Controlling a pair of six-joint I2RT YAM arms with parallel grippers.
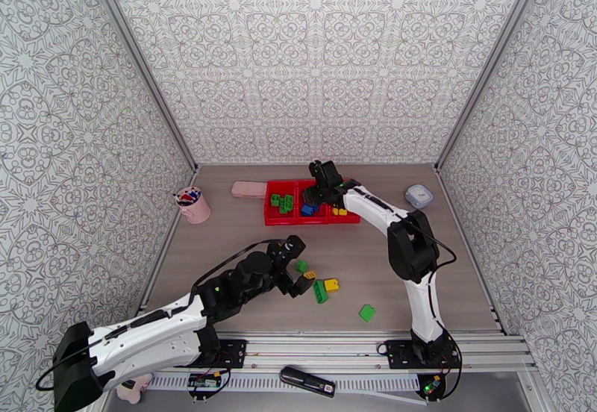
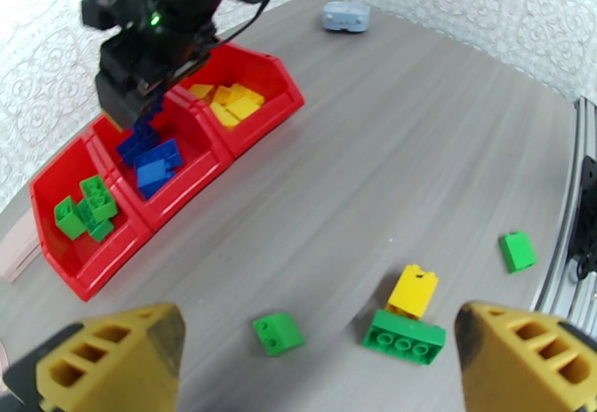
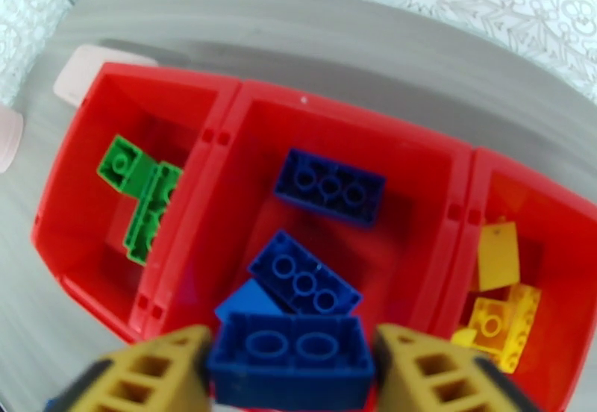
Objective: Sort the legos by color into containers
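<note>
My right gripper clamps a blue brick just above the middle red bin, where other blue bricks lie. My left gripper hangs spread wide over the table, near loose green bricks and one yellow brick.

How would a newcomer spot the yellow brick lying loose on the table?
From the red bins, come toward the arms to the loose bricks near the left gripper. The yellow brick touches a long green brick; every other loose brick is green or blue.
</note>
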